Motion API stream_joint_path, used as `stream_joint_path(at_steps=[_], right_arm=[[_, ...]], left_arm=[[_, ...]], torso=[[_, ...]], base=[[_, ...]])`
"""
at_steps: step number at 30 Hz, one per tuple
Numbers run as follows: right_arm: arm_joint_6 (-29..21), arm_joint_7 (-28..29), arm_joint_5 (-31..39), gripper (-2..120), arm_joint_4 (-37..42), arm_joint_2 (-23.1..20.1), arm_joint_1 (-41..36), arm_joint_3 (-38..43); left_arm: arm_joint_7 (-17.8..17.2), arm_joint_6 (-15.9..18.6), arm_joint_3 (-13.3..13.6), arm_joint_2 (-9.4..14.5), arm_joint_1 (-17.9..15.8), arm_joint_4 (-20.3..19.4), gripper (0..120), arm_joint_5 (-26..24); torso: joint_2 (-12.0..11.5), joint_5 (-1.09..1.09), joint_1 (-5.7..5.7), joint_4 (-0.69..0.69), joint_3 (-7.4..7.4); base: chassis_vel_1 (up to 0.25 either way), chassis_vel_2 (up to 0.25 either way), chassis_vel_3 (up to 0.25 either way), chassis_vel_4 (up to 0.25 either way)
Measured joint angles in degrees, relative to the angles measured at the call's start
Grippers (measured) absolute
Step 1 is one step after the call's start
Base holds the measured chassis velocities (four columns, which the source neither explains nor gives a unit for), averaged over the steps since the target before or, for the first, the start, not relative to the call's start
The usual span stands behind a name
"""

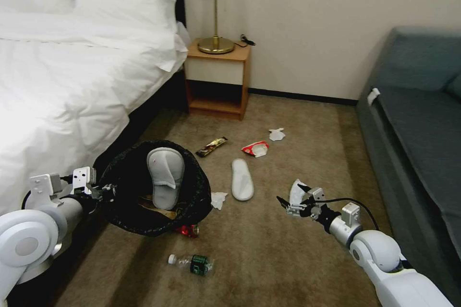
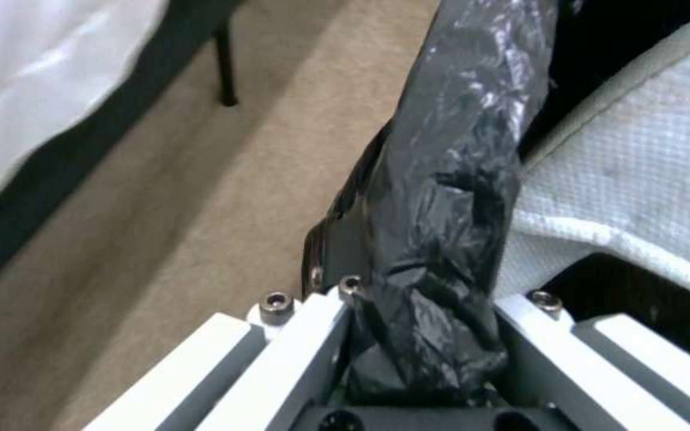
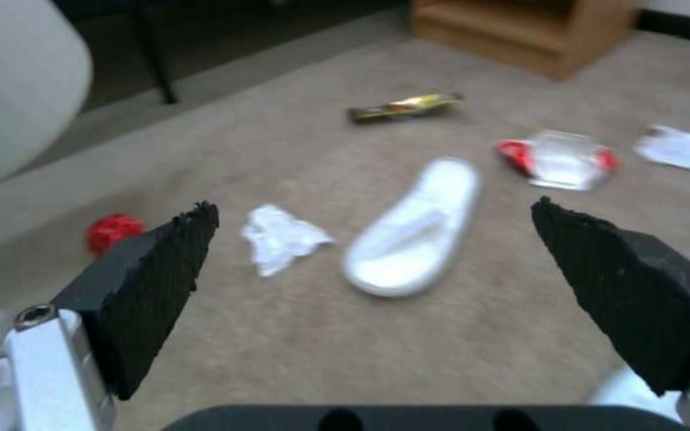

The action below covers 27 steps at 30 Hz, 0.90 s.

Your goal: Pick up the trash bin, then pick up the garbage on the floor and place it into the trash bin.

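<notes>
Ahead of your spread, empty right claw (image 3: 373,251) lies the white slipper (image 3: 413,230): light and floppy, so pinch its edge. Left claw (image 2: 421,335) clamps the trash bin (image 1: 156,187) rim.

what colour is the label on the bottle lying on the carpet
Green, on the clear bottle; the head view shows it best.

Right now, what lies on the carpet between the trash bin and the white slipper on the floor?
In the head view, one crumpled tissue lies between the trash bin and the slipper; otherwise bare carpet.
</notes>
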Motion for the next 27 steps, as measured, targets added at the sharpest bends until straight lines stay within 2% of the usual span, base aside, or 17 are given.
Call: stream_joint_path(at_steps=[8, 16, 18, 22, 27], right_arm=[[0.4, -7.0, 0.2, 100, -2.9, -1.2, 2.7, -2.1], [0.6, -15.8, 0.4, 100, -9.0, -1.8, 10.5, -10.3], [1.1, -20.9, 0.0, 100, -13.2, -0.8, 15.6, -15.9], [1.1, -25.2, -0.3, 100, -16.5, 0.5, 18.6, -19.2], [0.7, -27.0, 1.3, 100, -20.5, 1.9, 21.5, -24.3]], left_arm=[[0.2, 0.0, 0.5, 0.0, -0.1, -0.1, 0, 0.2], [0.8, 0.0, 1.1, 0.2, -0.3, -0.6, 0, 1.0], [0.8, 0.0, 0.5, 0.3, 0.1, -1.4, 0, 1.0], [0.7, 0.0, -0.1, 0.4, 0.0, -1.7, 0, 0.6], [0.8, 0.0, -0.3, 0.7, -0.8, -2.0, 0, -0.1]], torso=[[0.0, 0.00, 0.00, 0.00, 0.00], [0.0, 0.00, 0.00, 0.05, 0.00], [0.0, 0.00, 0.00, 0.03, 0.00], [0.0, -0.01, 0.00, 0.00, 0.00], [0.0, 0.00, 0.00, 0.00, 0.00]], base=[[0.100, 0.090, 0.103, 0.097], [0.116, 0.102, 0.090, 0.098], [0.023, 0.042, 0.027, 0.024], [0.000, 0.000, 0.000, 0.000], [0.000, 0.000, 0.000, 0.000]])
